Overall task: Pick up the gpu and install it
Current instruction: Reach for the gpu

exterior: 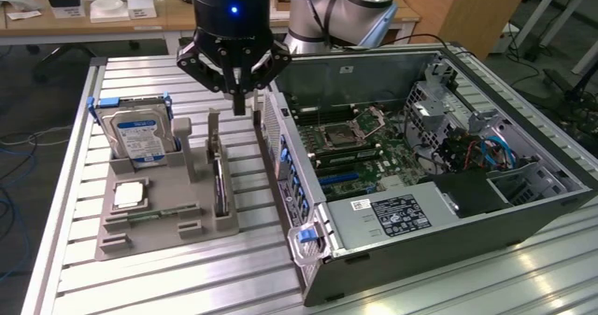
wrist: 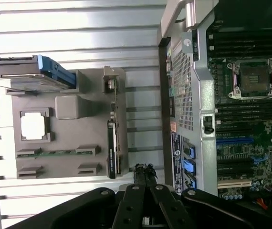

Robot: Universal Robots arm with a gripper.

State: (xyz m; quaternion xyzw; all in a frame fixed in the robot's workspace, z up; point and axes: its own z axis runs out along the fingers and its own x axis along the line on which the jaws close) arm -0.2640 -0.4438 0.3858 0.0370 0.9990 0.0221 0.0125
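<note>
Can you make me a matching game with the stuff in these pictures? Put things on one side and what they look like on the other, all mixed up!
Things:
1. graphics card
2. hard drive
3. claw
4. computer case

Clues:
A. shut, up in the air
B. open, with its insides showing
C. dark, standing on its thin edge in the gray holder
D. has a blue frame and a blue-and-white label

Pairs: 1-C, 2-D, 3-A, 4-B
</note>
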